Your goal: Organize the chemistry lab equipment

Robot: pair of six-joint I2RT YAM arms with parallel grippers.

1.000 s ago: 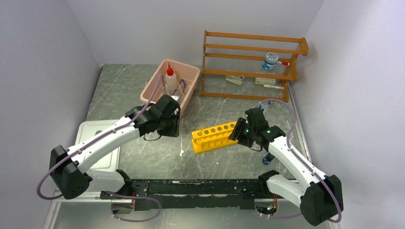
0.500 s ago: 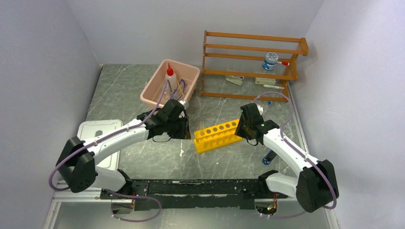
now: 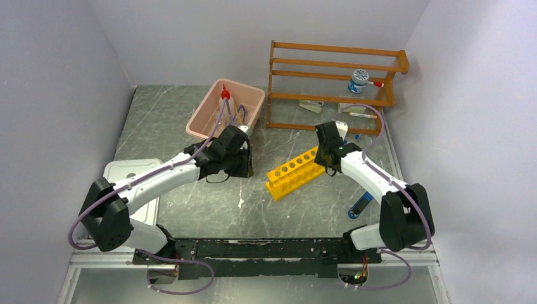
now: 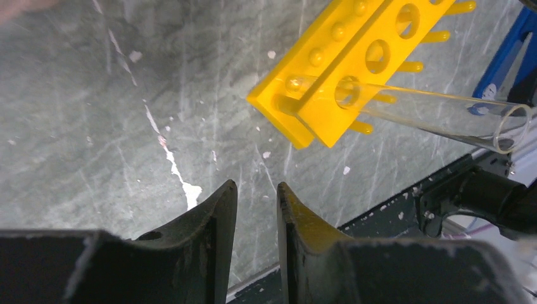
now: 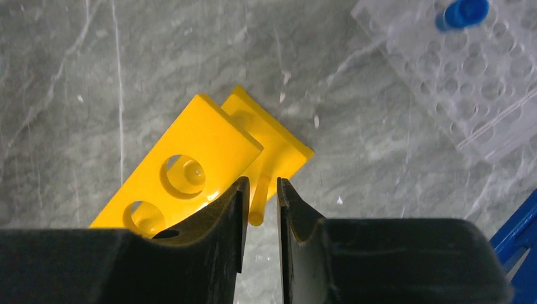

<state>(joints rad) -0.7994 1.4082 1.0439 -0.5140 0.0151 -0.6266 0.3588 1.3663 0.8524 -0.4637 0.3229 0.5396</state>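
Observation:
The yellow holed rack (image 3: pixel 292 171) lies tilted on the table between my two grippers. My right gripper (image 3: pixel 326 156) is at its far right end; in the right wrist view the jaws (image 5: pixel 259 190) are closed to a narrow gap around a peg of the rack (image 5: pixel 202 152). My left gripper (image 3: pixel 246 161) is just left of the rack, jaws nearly together and empty (image 4: pixel 256 190). A clear tube (image 4: pixel 443 114) lies through a hole at the rack's end (image 4: pixel 354 57). The red-capped squeeze bottle (image 3: pixel 225 101) stands in the pink tub.
The pink tub (image 3: pixel 244 95) is at the back middle and the wooden shelf rack (image 3: pixel 335 85) at the back right. A white lid (image 3: pixel 130 180) lies at the left. A blue item (image 3: pixel 361 206) lies by the right arm. A clear holed tray (image 5: pixel 487 82) holds a blue-capped tube (image 5: pixel 465 12).
My right gripper has moved back and slightly right, and the rack's right end has swung away with it. My left gripper has moved right, toward the rack's near end.

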